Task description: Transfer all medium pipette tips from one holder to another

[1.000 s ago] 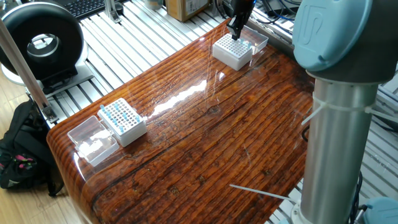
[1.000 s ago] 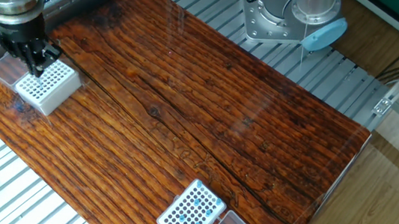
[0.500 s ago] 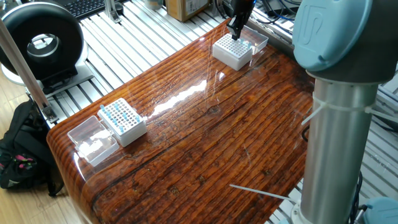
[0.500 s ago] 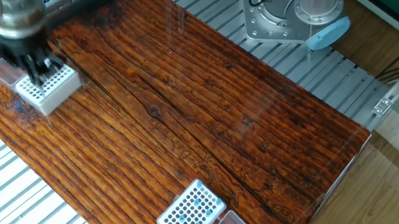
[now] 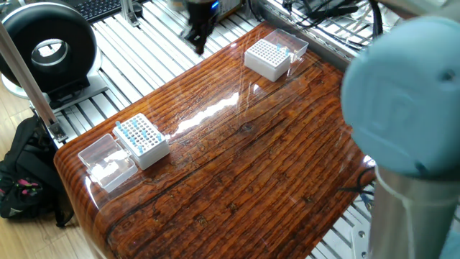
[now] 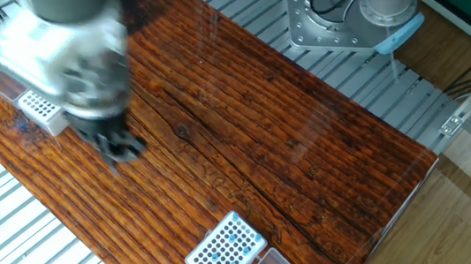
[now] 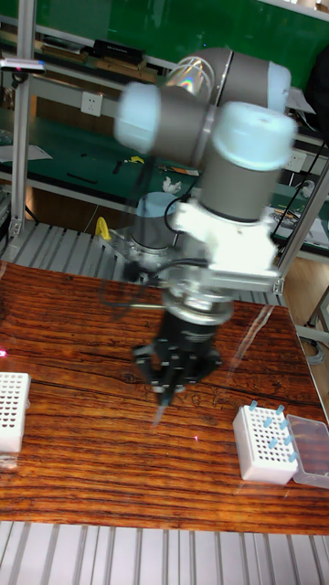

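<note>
Jaws (image 7: 164,388) hang point-down over the middle of the table (image 7: 91,503), between the 2 boxes and well above the wood. They're smeared by motion blur in all 3 views. The fingers look close together, with maybe a thin sliver below them, but I can't tell how wide they stand or whether they hold anything.

The tips (image 5: 136,132) stand upright in the tip box (image 5: 144,142), blue tops up and long axis vertical, in line with the jaws. That box sits at 1 end of the table edge away from the arm's base, with a clear lid (image 5: 108,162) touching it. The bare box (image 5: 268,59) sits at the other end of the same edge. Any blue in it is too small to call.

Key relation, as I judge it: it's 1 arm, the tips are sideways along that edge and lower, so traverse first, then a straight drop.

- **Tall view:** shows the height gap and the jaws roughly midway between the boxes.
- **Other fixed view:** puts the jaws nearer the bare box, which the arm half hides.
- **One fixed view:** shows both grids unblocked, with the tip box mostly empty.
</note>
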You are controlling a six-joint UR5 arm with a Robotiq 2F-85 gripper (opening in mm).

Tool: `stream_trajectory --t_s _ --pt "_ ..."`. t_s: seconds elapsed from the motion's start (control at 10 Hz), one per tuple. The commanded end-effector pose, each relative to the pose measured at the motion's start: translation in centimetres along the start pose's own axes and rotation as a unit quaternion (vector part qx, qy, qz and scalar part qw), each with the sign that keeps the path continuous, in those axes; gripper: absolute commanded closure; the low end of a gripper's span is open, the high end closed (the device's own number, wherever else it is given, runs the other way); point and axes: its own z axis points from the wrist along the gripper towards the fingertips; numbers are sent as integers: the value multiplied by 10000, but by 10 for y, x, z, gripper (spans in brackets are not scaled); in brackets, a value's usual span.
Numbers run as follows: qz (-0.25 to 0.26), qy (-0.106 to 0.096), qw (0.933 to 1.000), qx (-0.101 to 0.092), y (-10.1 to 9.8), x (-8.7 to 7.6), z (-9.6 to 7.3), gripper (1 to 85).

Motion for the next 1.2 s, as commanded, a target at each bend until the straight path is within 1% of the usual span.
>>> stream_trajectory --t_s 0.0,0.1,0.2,0.3,0.4,0.5,0.6,0.7,0.8,0.9,1.0,1.1 --pt "-209 48 9998 43 35 11 0 843" --pt "-800 59 9968 -32 39 12 0 843" --pt "-1311 -9 9913 -99 43 9 0 843" --pt "-1468 -115 9890 -166 47 4 0 843" --pt "-1380 -100 9903 -148 46 4 0 843" --pt "-1154 -40 9932 -145 56 3 -1 843" --pt "-854 -37 9962 -171 86 -8 -4 843" --pt "-473 -63 9984 -315 128 -20 -3 843" --pt "-180 -95 9993 -316 155 -24 1 843" --pt "66 -86 9991 -420 179 -22 5 843" --pt "147 -47 9991 -397 186 -18 6 843" --pt "218 43 9990 -383 190 -9 5 843"
